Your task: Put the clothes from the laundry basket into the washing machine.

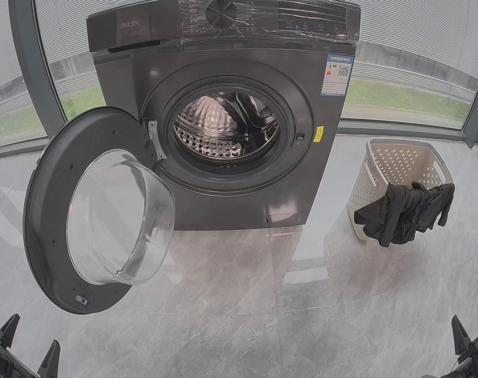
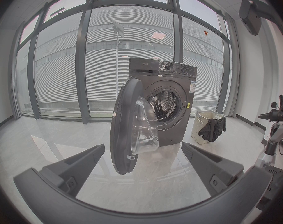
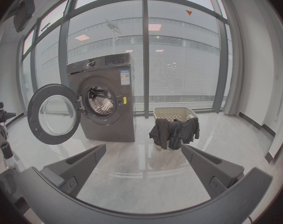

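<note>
The clothes are not yet going in; everything is left to do, I judge. Lower left, the left gripper is hovering, fingers released. Centre, the washing machine is standing open. Right, they are hanging over the laundry basket rim. Lower right, the right gripper is released too.

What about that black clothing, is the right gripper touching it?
Apart. Head view shows bare floor between the right gripper and the black clothing.
</note>
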